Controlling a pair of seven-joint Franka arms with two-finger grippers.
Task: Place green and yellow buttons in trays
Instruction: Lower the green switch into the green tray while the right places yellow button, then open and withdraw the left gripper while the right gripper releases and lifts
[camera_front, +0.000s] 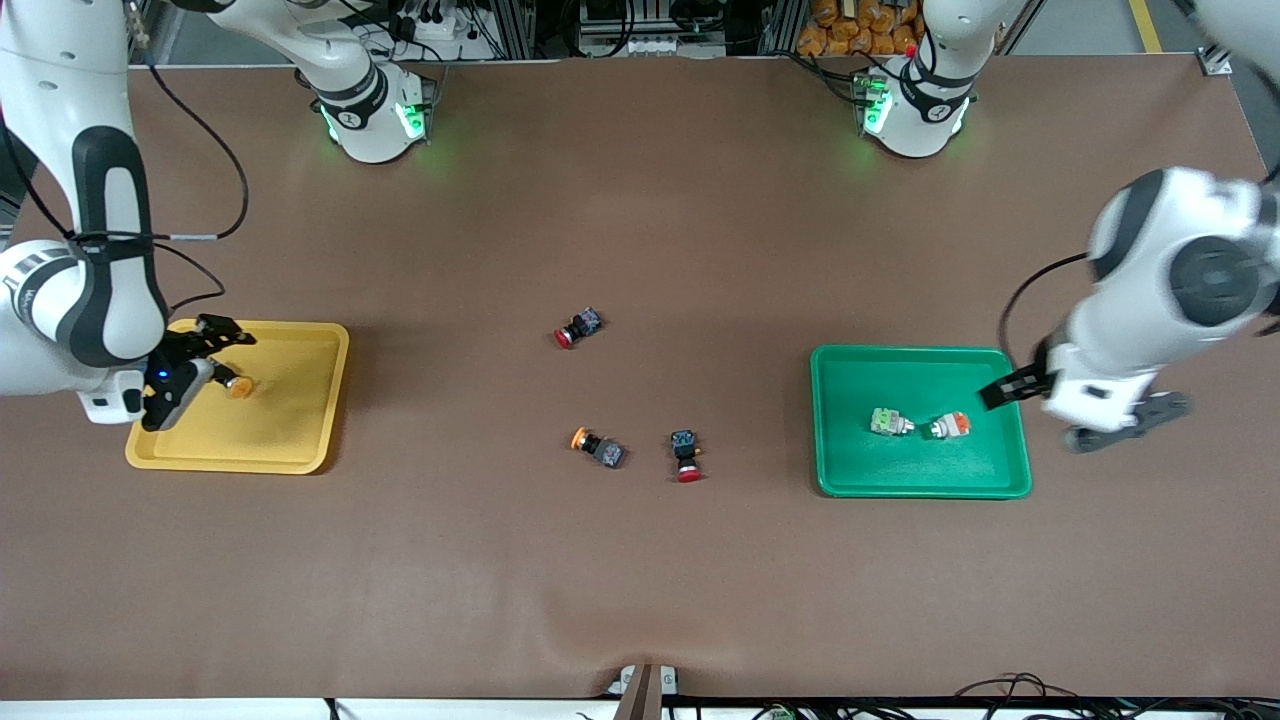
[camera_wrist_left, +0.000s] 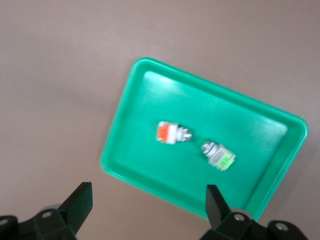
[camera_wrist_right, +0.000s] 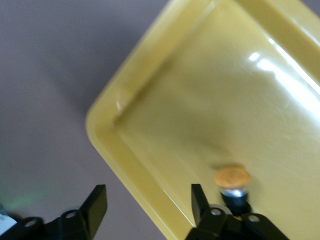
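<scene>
The front view looks down from high across the table (camera_front: 640, 560), facing both arm bases and taking in everything. The left wrist view looks steeply down on the green tray (camera_wrist_left: 150, 95) from fairly near, while the right wrist view sits close over the yellow tray (camera_wrist_right: 125, 150); both trays also show in the front view.

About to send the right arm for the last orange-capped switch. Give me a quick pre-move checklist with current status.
1. Right gripper open over the yellow tray: ok.
2. Orange-capped switch clear of the right gripper's fingers: cannot tell.
3. Left gripper open and empty: ok.
4. Green-block switch and orange-block switch lying in the green tray: ok.
5. Second orange-capped switch in a tray: not ok, lying on the table.
6. Two red-capped switches left on the table: ok.
</scene>
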